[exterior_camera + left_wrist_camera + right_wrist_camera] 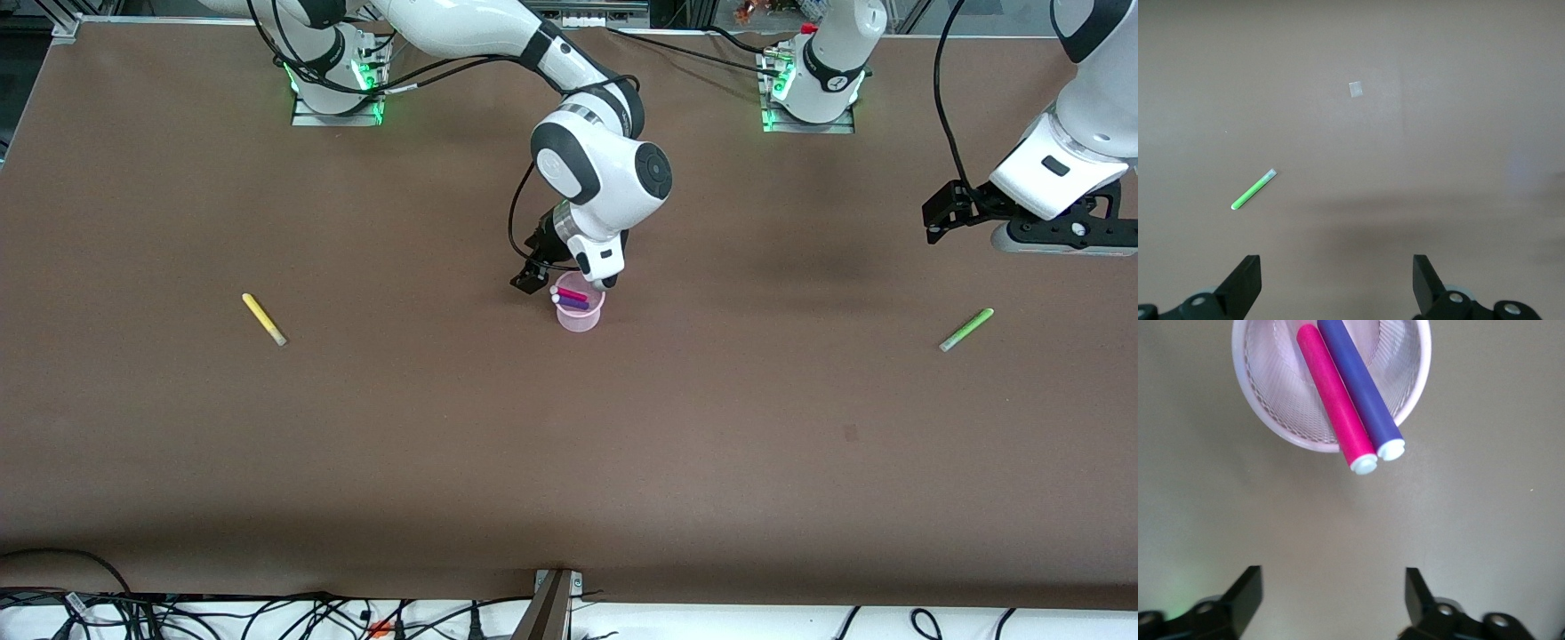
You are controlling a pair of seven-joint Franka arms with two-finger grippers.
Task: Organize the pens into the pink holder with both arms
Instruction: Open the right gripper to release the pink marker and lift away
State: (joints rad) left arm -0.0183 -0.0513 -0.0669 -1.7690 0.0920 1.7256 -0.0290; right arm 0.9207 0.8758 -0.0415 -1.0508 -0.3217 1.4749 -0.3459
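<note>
The pink holder (580,318) stands mid-table with the magenta pen (569,292) and the purple pen (572,303) leaning in it, pale ends sticking out over the rim. My right gripper (597,277) hangs open and empty well above the table beside the holder. The right wrist view shows the holder (1265,400), the magenta pen (1335,407), the purple pen (1358,387) and my open right gripper (1333,587). The yellow pen (264,319) lies toward the right arm's end. The light green pen (966,330) lies toward the left arm's end. My left gripper (1062,240) is open and empty, high over the table near the green pen (1253,190).
A small pale square patch (1355,89) marks the brown table (569,462) near the green pen. Cables hang below the table's edge nearest the front camera (267,613). The arm bases (338,89) stand along the edge farthest from the front camera.
</note>
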